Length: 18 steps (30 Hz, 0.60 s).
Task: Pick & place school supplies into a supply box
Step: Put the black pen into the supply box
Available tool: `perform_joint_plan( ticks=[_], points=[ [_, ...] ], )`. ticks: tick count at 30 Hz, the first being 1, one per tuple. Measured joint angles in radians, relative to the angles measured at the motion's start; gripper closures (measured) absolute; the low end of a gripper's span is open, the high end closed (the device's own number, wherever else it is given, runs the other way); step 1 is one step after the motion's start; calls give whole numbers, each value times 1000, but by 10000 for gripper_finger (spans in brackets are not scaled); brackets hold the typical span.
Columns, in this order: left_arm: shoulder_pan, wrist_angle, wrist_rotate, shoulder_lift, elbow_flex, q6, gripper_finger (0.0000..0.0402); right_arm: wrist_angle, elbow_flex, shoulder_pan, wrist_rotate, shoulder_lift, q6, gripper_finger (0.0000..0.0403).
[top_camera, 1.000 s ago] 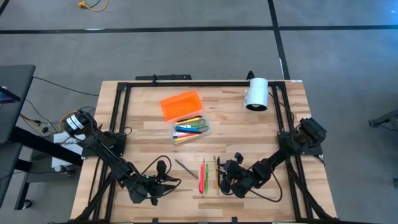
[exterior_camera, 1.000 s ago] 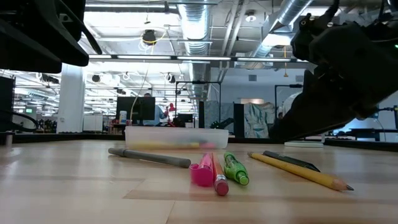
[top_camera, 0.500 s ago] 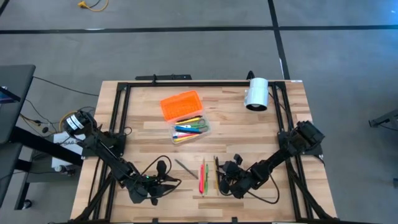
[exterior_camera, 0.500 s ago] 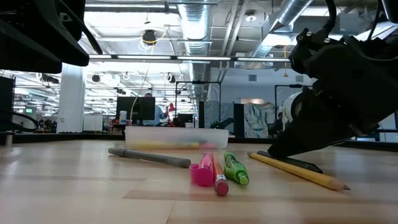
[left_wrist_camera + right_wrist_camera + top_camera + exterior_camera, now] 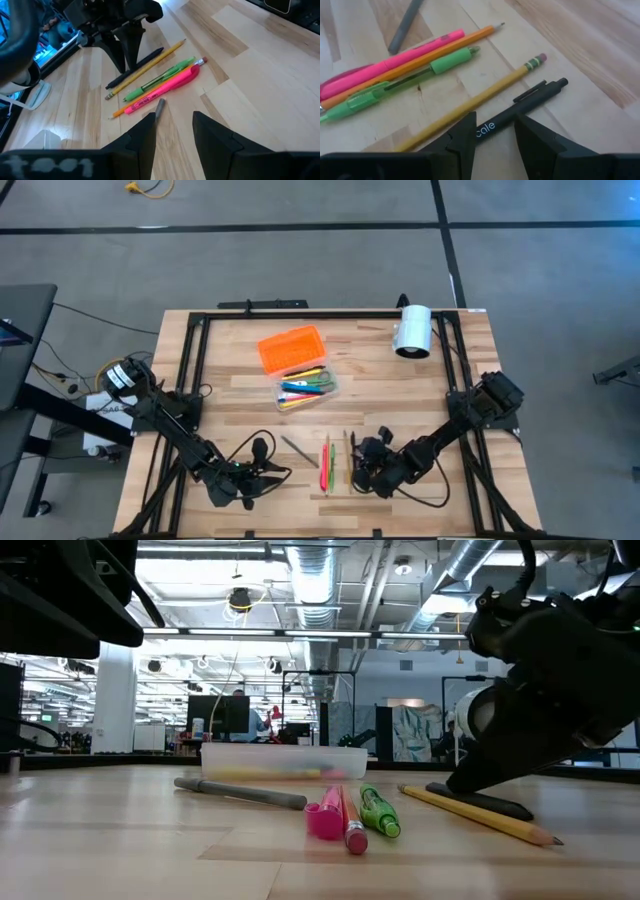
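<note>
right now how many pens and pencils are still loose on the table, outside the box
6: grey pen, pink highlighter, orange pencil, green pen, yellow pencil, black pen between the right gripper fingers.

Matt black pen (image 5: pixel 520 111), wooden table (image 5: pixel 600 60)

- Right gripper (image 5: pixel 362 463) low over black pen (image 5: pixel 520 110), fingers (image 5: pixel 465 135) apart astride it; yellow pencil (image 5: pixel 470 107) just beside, crowding one side.
- Green pen (image 5: pixel 405 80), orange pencil (image 5: pixel 430 52), pink highlighter (image 5: pixel 395 62) bunched together; no gap between them.
- Grey pen (image 5: pixel 298 450) apart, reachable.
- Bare desk (image 5: pixel 230 405) toward supply box (image 5: pixel 305 390); box top open.
</note>
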Motion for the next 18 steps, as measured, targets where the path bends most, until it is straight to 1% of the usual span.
perform_joint_plan(
  ticks=[3, 8, 13, 18],
  points=[
    [0, 0, 0, 0, 0, 0, 281, -98, 39, 2, -16, 1, 0, 276],
    [0, 0, 0, 0, 0, 0, 281, -347, 137, 13, -63, 5, 3, 276],
    [0, -1, 0, 0, 0, 0, 281, -584, 237, 21, -109, 11, 45, 276],
    [0, 0, 0, 0, 0, 0, 281, -702, 286, 15, -192, 13, 153, 276]
  ],
)
